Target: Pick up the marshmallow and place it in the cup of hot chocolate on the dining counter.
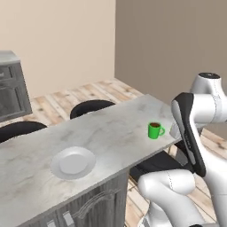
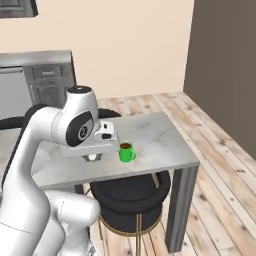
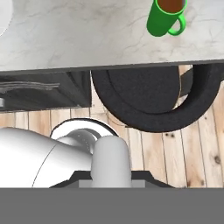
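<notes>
Find the cup of hot chocolate [image 1: 154,130] upright near the far right end of the dining counter [image 1: 111,133], at about 2 o'clock from the round white plate [image 1: 73,162] in the left base view, handle turned toward the counter's end and dark liquid showing inside. Look for the gripper [image 2: 92,157] just beside the mug at roughly 9 o'clock in the right base view, held up short of the counter's front edge, above the black stool [image 2: 131,194]. Cannot tell how the jaws stand, tucked as they are under the white hand, nor whether anything sits between them. Cannot make out the marshmallow on the slab, on the plate or in the drink; possibly hidden under the hand, but no telling from here. Expect a very light, soft, squashy lump: no weight to fight, easy to dent, prone to cling to a pad or roll off when nudged. Pinch across the middle of its short sides with a gentle squeeze, just enough to hold. Carry it over the rim toward 3 o'clock and let go low, to avoid splashing or tipping the small mug near the edge.
</notes>
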